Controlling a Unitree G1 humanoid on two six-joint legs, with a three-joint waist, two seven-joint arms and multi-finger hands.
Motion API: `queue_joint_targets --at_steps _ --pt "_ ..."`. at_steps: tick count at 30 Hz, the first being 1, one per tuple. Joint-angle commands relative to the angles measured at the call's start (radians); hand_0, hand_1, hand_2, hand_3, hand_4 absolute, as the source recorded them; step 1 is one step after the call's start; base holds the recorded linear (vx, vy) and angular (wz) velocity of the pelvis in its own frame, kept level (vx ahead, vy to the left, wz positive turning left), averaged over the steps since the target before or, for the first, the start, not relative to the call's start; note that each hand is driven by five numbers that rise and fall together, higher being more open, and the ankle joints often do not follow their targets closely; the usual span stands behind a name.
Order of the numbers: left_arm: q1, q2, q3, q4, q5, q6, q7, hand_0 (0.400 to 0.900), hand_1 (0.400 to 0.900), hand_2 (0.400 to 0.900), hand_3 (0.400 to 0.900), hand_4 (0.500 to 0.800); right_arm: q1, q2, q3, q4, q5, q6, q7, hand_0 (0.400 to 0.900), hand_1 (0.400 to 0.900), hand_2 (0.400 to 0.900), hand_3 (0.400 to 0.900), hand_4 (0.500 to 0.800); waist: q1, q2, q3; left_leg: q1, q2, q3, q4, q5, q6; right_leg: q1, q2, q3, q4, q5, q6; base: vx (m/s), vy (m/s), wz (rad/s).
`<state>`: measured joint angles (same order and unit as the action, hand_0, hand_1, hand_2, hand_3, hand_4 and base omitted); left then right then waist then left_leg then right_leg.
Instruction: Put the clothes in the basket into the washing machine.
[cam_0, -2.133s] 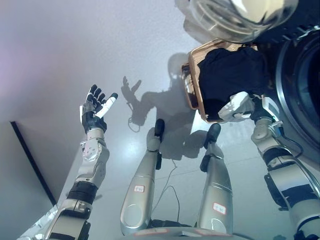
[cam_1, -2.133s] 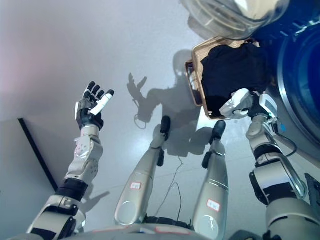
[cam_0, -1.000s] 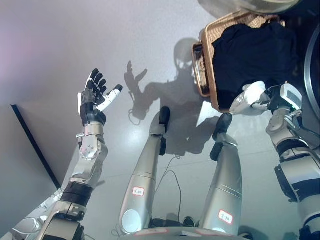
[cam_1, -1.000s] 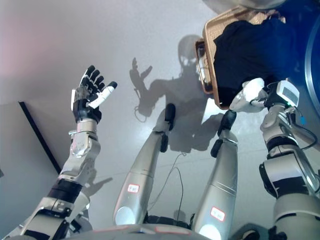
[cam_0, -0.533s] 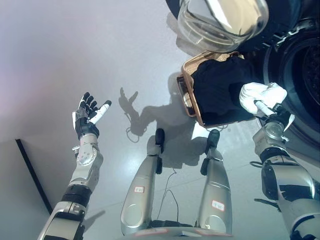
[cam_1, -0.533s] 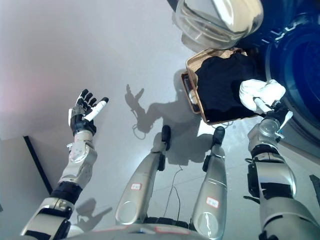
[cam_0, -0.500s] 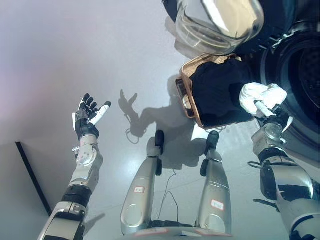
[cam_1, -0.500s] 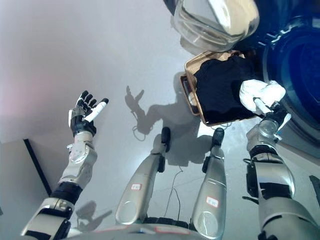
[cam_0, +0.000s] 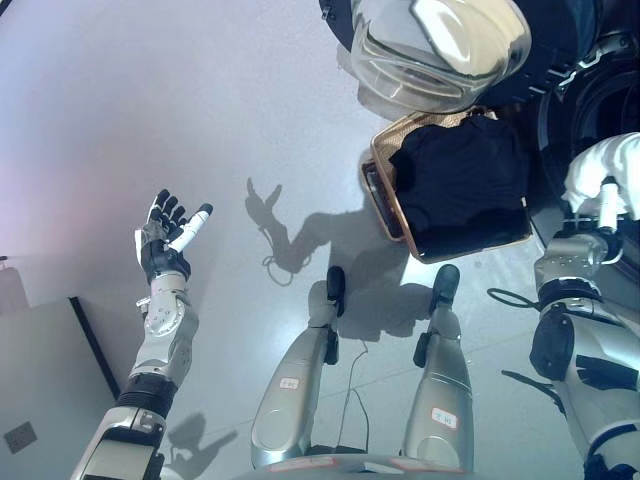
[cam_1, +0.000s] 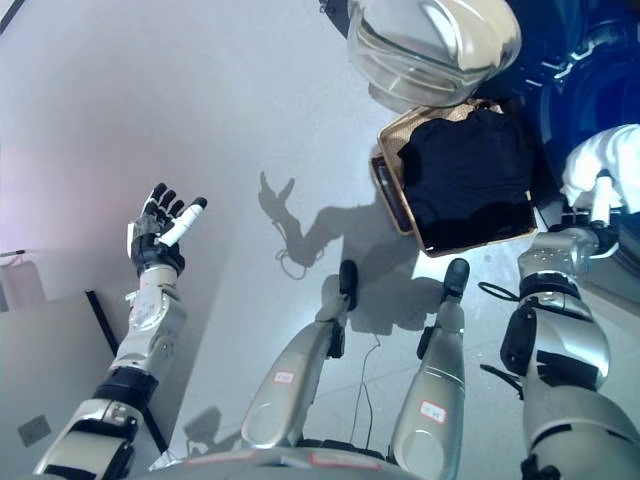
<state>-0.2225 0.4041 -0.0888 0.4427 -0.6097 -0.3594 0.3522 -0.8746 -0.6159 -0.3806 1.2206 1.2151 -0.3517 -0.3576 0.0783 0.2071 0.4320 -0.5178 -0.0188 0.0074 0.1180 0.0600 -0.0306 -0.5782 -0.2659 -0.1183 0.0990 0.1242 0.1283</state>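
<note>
Grey floor (cam_0: 150, 90), one wicker basket (cam_0: 385, 195) holding dark clothes (cam_0: 460, 180), beside the washing machine (cam_0: 590, 100) with its glass door (cam_0: 440, 50) swung open. Our left hand (cam_0: 165, 232) raised at left, fingers spread, holding nothing. Our right hand (cam_0: 600, 200) clamps a white cloth (cam_0: 610, 165) at the drum's mouth.
</note>
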Motion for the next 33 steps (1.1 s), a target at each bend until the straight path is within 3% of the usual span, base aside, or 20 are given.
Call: queue_joint_targets --at_steps 1,9,17,18,19,31,33 --pt "0.029 0.019 0.089 -0.036 -0.026 -0.108 -0.001 0.900 0.900 0.900 0.900 0.800 -0.011 -0.164 -0.006 -0.067 0.084 -0.161 0.017 0.400 0.400 0.400 0.400 0.500 -0.014 0.040 -0.094 -0.005 0.067 -0.074 -0.017 -0.035 -0.088 -0.042 -0.057 0.047 0.092 -0.042 0.054 0.02 -0.011 0.06" --pt "0.043 0.009 0.086 -0.004 -0.040 -0.099 -0.007 0.900 0.900 0.900 0.900 0.800 -0.047 -0.283 -0.088 -0.071 0.218 -0.243 0.016 0.400 0.400 0.400 0.400 0.500 -0.015 0.062 -0.139 0.002 0.069 -0.077 -0.079 -0.009 -0.104 -0.084 -0.059 0.063 0.118 -0.065 0.055 0.03 -0.018 0.05" --pt "0.055 0.026 0.104 -0.023 -0.022 -0.110 -0.005 0.900 0.900 0.900 0.900 0.800 -0.033 -0.374 -0.088 -0.080 0.187 -0.241 0.020 0.400 0.400 0.400 0.400 0.500 -0.025 0.046 -0.164 0.016 0.073 -0.076 -0.086 -0.005 -0.105 -0.084 -0.055 0.065 0.127 -0.060 0.053 0.02 -0.011 0.01" --pt "0.051 0.026 0.100 -0.025 -0.020 -0.110 -0.004 0.900 0.900 0.900 0.900 0.800 -0.031 -0.374 -0.081 -0.069 0.183 -0.235 0.017 0.741 0.741 0.741 0.741 0.705 -0.027 0.043 -0.165 0.014 0.074 -0.075 -0.086 -0.005 -0.106 -0.086 -0.054 0.065 0.128 -0.060 0.053 0.00 0.000 0.00" --pt "0.048 0.025 0.096 -0.026 -0.018 -0.110 -0.001 0.900 0.900 0.900 0.900 0.800 -0.030 -0.371 -0.078 -0.059 0.182 -0.229 0.015 0.900 0.900 0.900 0.900 0.800 -0.029 0.040 -0.166 0.014 0.076 -0.074 -0.086 -0.005 -0.106 -0.087 -0.053 0.068 0.128 -0.060 0.052 0.00 0.000 0.00" --pt "0.013 0.042 0.083 -0.052 -0.008 -0.121 0.000 0.900 0.900 0.900 0.900 0.800 -0.036 -0.304 0.009 0.005 0.095 -0.139 0.013 0.900 0.900 0.900 0.900 0.800 -0.025 0.027 -0.151 -0.015 0.060 -0.064 -0.042 -0.023 -0.097 -0.081 -0.065 0.070 0.100 -0.028 0.055 -0.02 0.010 -0.02" --pt "0.002 0.048 0.075 -0.051 -0.005 -0.124 -0.002 0.900 0.900 0.900 0.900 0.800 -0.021 -0.292 0.045 0.027 0.024 -0.100 0.004 0.900 0.900 0.900 0.900 0.800 -0.025 0.021 -0.148 -0.012 0.056 -0.064 -0.027 -0.037 -0.093 -0.070 -0.068 0.072 0.101 -0.032 0.056 -0.02 0.006 0.00"
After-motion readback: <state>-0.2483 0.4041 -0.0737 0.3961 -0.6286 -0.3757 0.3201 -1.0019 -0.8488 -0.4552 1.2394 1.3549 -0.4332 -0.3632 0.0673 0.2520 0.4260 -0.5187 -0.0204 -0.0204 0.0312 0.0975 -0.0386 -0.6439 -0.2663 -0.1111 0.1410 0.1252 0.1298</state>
